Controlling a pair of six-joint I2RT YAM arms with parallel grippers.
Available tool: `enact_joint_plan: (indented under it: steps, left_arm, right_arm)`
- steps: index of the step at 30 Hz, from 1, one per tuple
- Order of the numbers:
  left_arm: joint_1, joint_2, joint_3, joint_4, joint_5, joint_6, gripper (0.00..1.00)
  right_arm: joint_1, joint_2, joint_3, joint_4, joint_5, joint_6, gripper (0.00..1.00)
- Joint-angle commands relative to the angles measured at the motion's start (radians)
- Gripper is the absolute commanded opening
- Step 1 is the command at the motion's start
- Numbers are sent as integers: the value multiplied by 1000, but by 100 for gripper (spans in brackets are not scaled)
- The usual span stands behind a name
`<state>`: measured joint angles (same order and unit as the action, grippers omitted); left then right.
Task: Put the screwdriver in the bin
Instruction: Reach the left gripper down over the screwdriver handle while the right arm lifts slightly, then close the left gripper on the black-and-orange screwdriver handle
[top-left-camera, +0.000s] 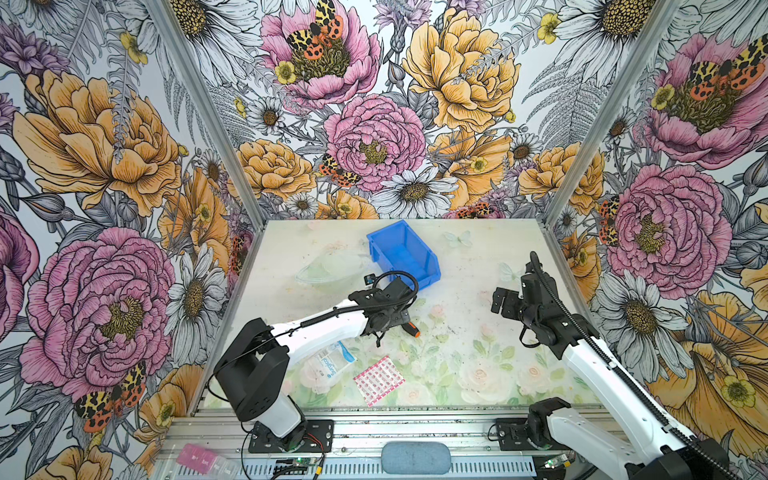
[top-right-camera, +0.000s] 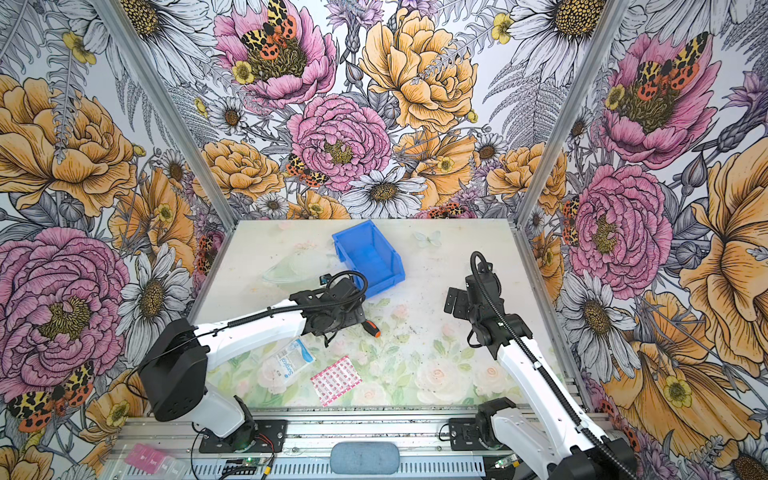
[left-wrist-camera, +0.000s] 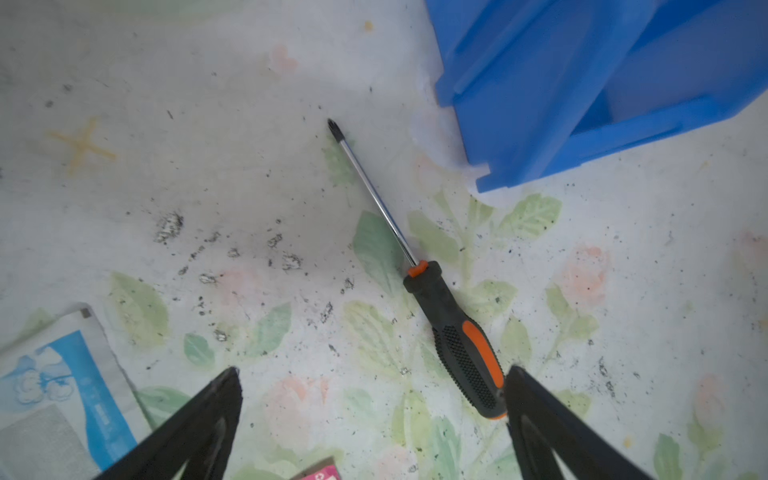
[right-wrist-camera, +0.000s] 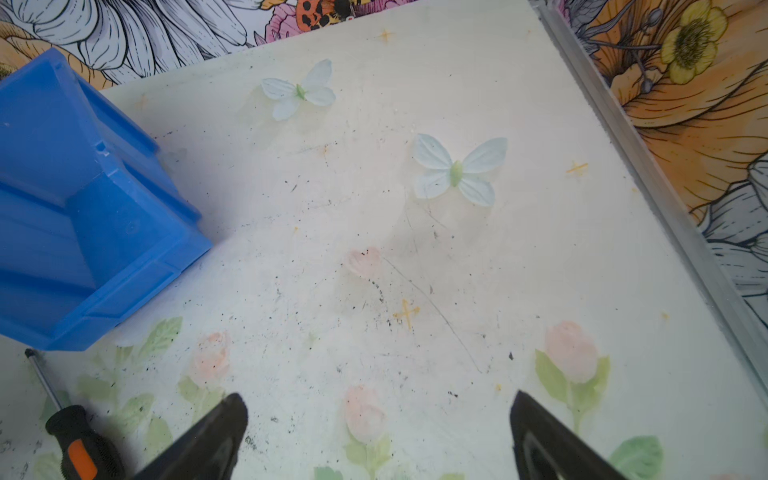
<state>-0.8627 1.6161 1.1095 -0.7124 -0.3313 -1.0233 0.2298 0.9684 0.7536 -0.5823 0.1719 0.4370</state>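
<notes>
The approach is judged in hand. The screwdriver (left-wrist-camera: 453, 332) is seen flat on the table (left-wrist-camera: 208, 166), just near of the bin (left-wrist-camera: 540, 104). The left gripper (left-wrist-camera: 372, 374), over the handle, and the right gripper (right-wrist-camera: 378, 397) are both spread empty. Centring on the handle, lowering and closing are called for.

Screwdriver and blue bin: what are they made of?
The screwdriver has a shaft that looks like polished metal, with a bright glint along it; its handle seems matte black rubbery plastic, dotted for grip, with orange inlays. The bin looks like moulded plastic: even blue colour, soft sheen, ribbed walls.
</notes>
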Motion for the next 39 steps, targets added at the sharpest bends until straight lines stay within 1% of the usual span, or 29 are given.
enact_joint_plan:
  steps: [1,4,9,16,21,29,33,36,39]
  left_arm:
    - [-30,71,56,-26,14,-88,99]
    - [-37,152,108,-28,27,-66,99]
    - [-37,264,159,-33,26,-49,98]
    - [-33,351,206,-71,20,-40,88]
    - [-29,367,202,-75,31,-44,80]
    - [-8,327,159,-86,37,-48,51]
    - [6,288,127,-83,40,-49,33]
    - [16,253,110,-83,37,-37,24]
    - [29,214,97,-81,29,-27,13]
  right_arm:
    - [8,50,40,-14,-91,-60,100]
    - [12,74,40,-11,-114,-78,100]
    - [14,49,25,-10,-136,-101,100]
    - [14,-12,-8,-7,-127,-139,100]
    - [14,-24,-10,-7,-119,-149,99]
    - [14,-7,9,-1,-97,-162,99]
    - [14,-5,18,6,-91,-164,100]
    - [14,1,23,10,-92,-164,100]
    - [14,4,27,13,-91,-159,99]
